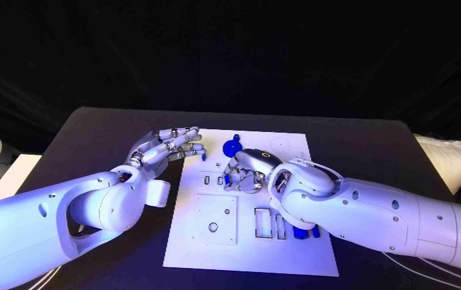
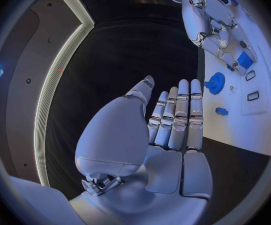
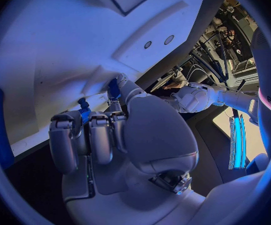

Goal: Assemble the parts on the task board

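The white task board [image 1: 288, 250] lies in the middle of the black surface [image 1: 96, 130], long side running near to far; dark bare surface shows on its left, right and far sides.

Left hand [image 1: 171, 145] sits at the board's far-left edge, fingers straight and together, released, holding nothing. Just right of its fingertips a round blue gear part [image 1: 232, 147] rests on the far half of the board; a small blue piece [image 2: 221, 111] lies near it.

Right hand [image 1: 246, 169] is over the board's middle, fingers curled down over the slots. Blue pieces [image 3: 84, 112] show at its fingertips against the board; it grips one.

More blue parts [image 1: 306, 232] lie at the board's right edge beside the right forearm.

No legible writing on the board.
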